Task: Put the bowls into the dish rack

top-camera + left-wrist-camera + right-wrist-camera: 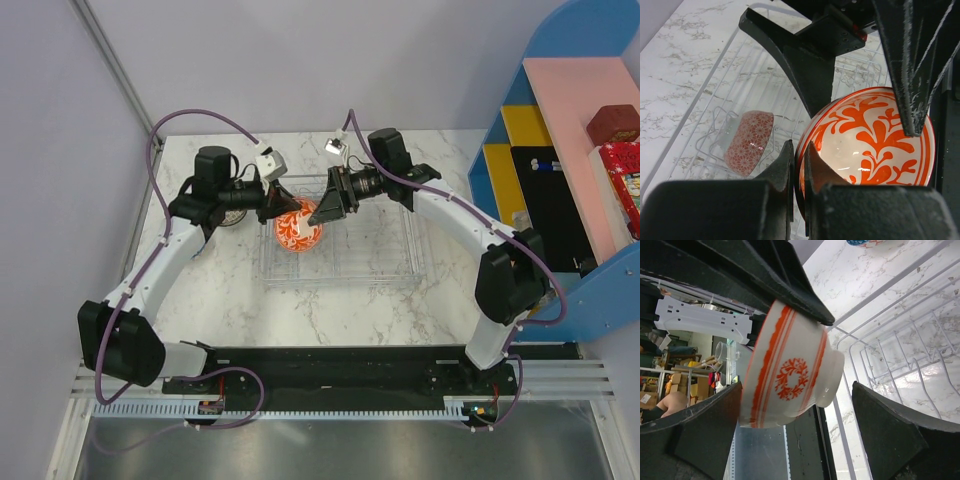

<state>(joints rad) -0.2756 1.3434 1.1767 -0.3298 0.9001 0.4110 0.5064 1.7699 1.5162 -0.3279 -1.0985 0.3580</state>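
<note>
My left gripper is shut on the rim of a red-orange and white bowl and holds it tilted over the left end of the clear dish rack. My right gripper is open, with one finger on each side of that bowl; the finger by the foot stands apart from it. A red lattice-patterned bowl lies on its side in the rack's ribs. A blue bowl shows at the top edge of the right wrist view, outside the rack. Another bowl shows partly beside my left gripper, left of the rack.
The rack's wire ribs and raised rim lie under both grippers. A blue shelf unit with boxes stands at the table's right. A grey wall borders the left and back.
</note>
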